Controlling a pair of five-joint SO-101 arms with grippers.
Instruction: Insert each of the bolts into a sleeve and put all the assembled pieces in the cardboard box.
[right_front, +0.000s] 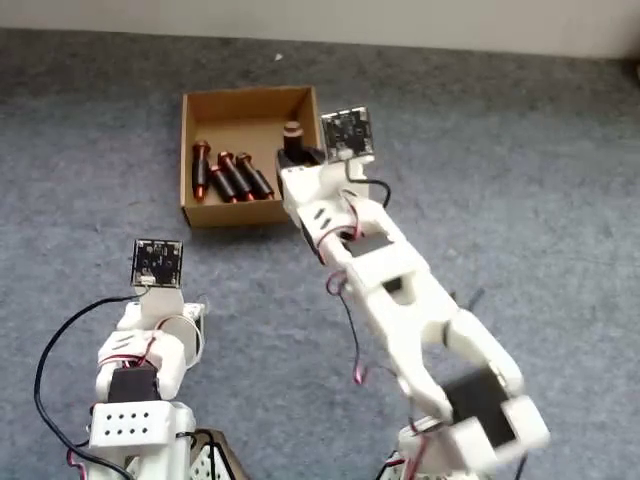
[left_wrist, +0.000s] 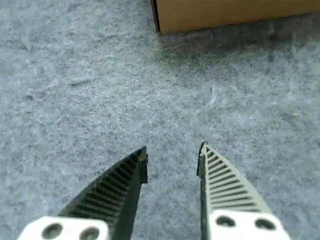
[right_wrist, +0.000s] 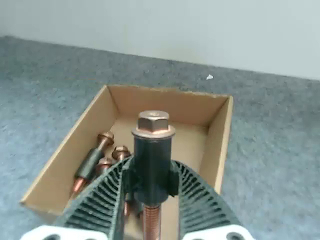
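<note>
Resting low over the grey carpet (right_front: 520, 150), just outside the cardboard box (right_front: 186, 160) on the side nearest the arms, the left gripper (left_wrist: 173, 155) has its ribbed fingers spread apart with nothing between them; one corner of the box shows beyond its tips. Inside the box, toward its left half, a cluster of assembled pieces (right_front: 232, 176) lies on the floor, each a black sleeve with a copper bolt through it, their heads pointing toward the far wall. Above the box's right half, just inside its right wall, the right gripper (right_wrist: 150, 172) pinches another black sleeve (right_wrist: 151, 150) between its fingers. This sleeve stands upright with a copper bolt (right_wrist: 153, 122) seated in it, hex head on top and threaded end poking out below the fingers.
</note>
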